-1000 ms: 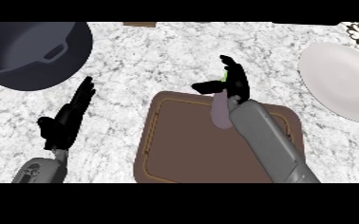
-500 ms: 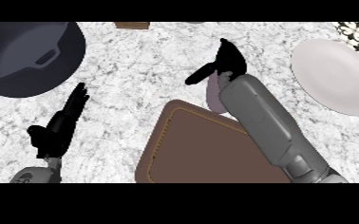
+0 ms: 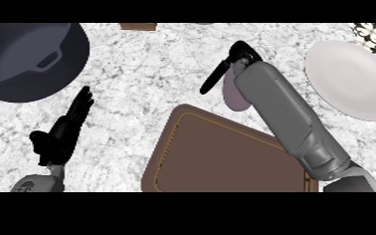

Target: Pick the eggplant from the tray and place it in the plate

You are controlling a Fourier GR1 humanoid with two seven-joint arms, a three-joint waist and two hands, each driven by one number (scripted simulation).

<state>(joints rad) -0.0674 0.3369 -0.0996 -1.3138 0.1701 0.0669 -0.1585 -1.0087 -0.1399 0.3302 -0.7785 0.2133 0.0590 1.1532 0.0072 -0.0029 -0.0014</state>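
Far left, a dark pan [image 3: 33, 59] is seen on the marbled counter [image 3: 147, 64], cut off by the view's left edge, its handle pointing inward across the bowl. Below it the left hand [image 3: 62, 129] is shown near the lower left, fingers straight and together, pointing up, holding nothing; its forearm is cropped by the lower edge. At centre the brown tray [image 3: 220, 159] is laid at a tilt, its lower part cut off and its right side hidden under the right forearm. Above the tray's upper edge the eggplant [image 3: 233, 93], pale purple, is partly covered by the grey forearm and is held over the counter, clear of the tray. The right hand [image 3: 234, 64] is curled round its upper end; the stem cannot be made out. At the right edge the white plate [image 3: 345, 79] is cropped, well apart from the eggplant.
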